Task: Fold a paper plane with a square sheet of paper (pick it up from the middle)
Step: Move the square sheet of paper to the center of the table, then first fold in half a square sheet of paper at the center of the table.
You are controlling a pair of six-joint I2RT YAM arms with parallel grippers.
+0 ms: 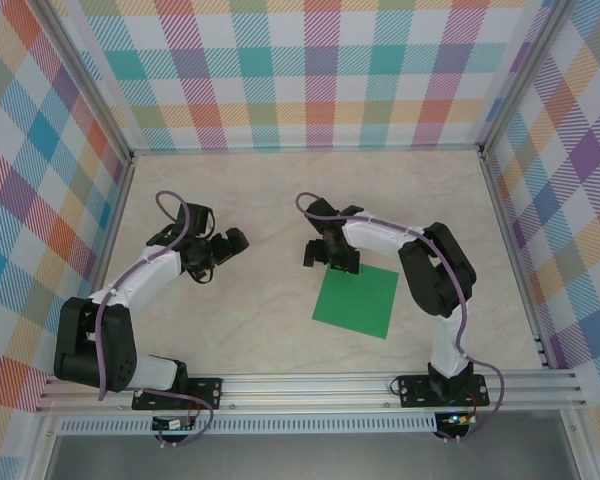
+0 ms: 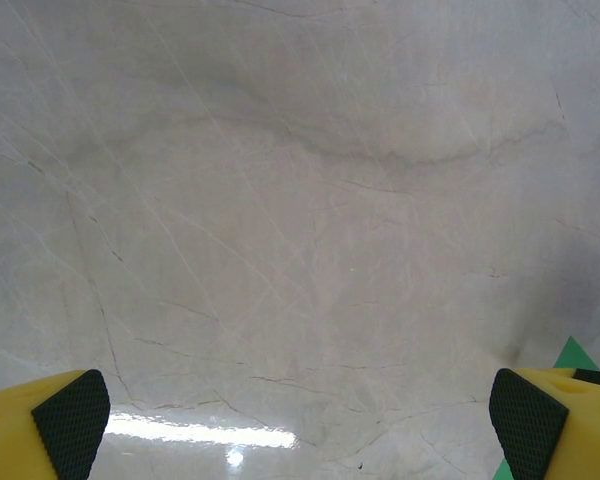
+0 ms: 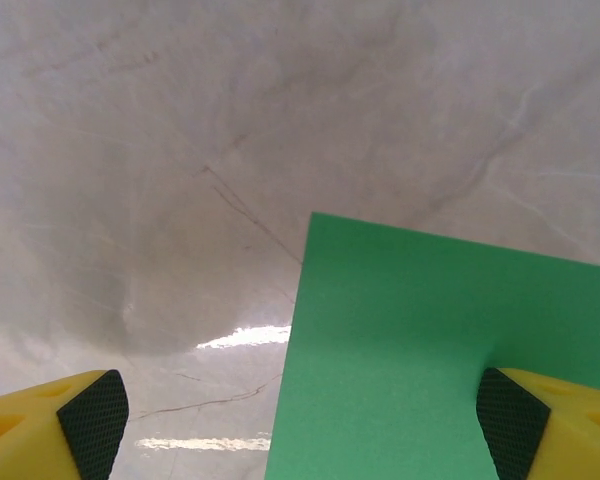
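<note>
- Yellow fingers (image 3: 30, 430) of the right gripper (image 3: 300, 420) stand spread wide, clamping nothing; one black pad (image 3: 510, 420) hangs over the green sheet (image 3: 430, 340).
- Sheet lies flat on the marble table (image 1: 280, 200), that gripper at its far left corner.
- Right arm (image 1: 435, 270) arches along the sheet's right side.
- Left gripper (image 2: 300, 420), well left of the sheet, gapes over bare marble.
- Checked walls (image 1: 320, 70) ring the table.

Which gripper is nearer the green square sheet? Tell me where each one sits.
Right. The right gripper is over the far-left corner of the square sheet of paper. The left gripper is off to its left, above bare table.
</note>
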